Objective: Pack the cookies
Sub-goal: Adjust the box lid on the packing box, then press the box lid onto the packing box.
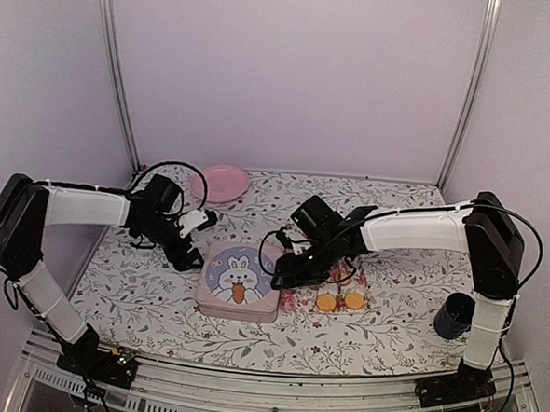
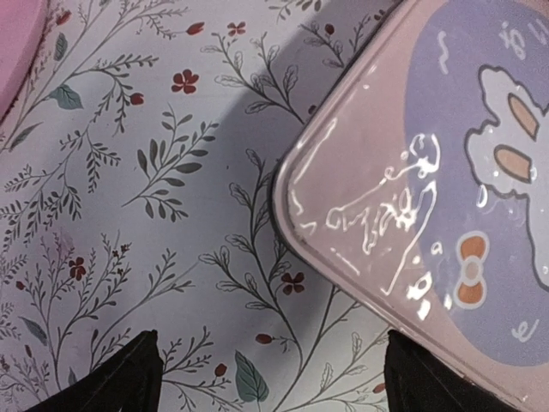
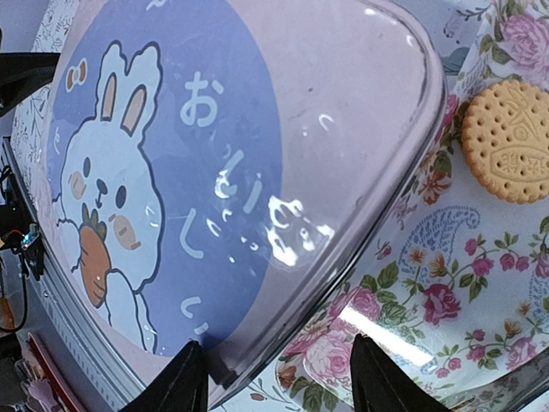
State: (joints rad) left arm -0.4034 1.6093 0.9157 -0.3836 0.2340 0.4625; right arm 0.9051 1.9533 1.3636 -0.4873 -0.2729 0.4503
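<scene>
Pale lilac walls w/ metal corner posts are closing in a tabletop [image 1: 157, 302] that is wearing a cloth printed w/ thin leafy sprigs & small red flowers. Near the middle a pink tin [image 1: 239, 293] is sitting w/ its lid on. The lid is showing a white rabbit holding a carrot on a blue-violet oval, plus Japanese lettering. Just right of the tin a rose-print tray [image 1: 337, 283] is lying flat; tray or mat, cannot tell which. The cookies [image 1: 339, 302] are resting on it, outside the tin: two golden-orange rounds side by side at its near edge. The right wrist cam is catching one [image 3: 508, 142] w/ an embossed face & dotted rim.

The left hand [image 1: 188, 255] is hovering low at the tin's far-left corner. In its wrist cam the two dark fingertips [image 2: 120, 382] are standing wide apart w/ only cloth & the tin's rounded corner between them, so it is open & holding nothing. The right hand [image 1: 288, 270] is hanging at the tin's right edge, between tin & cookies. Its fingertips are spread too, straddling the lid's rim: one over the lid, the other over the rose print, w/ a gap showing beside the rim, so it is clamping nothing.

Far back a pink plate [image 1: 221, 183] is lying near the rear wall, well apart from the tin. A dark cup [image 1: 454, 316] is standing at the far right, beside the right arm's upright link
</scene>
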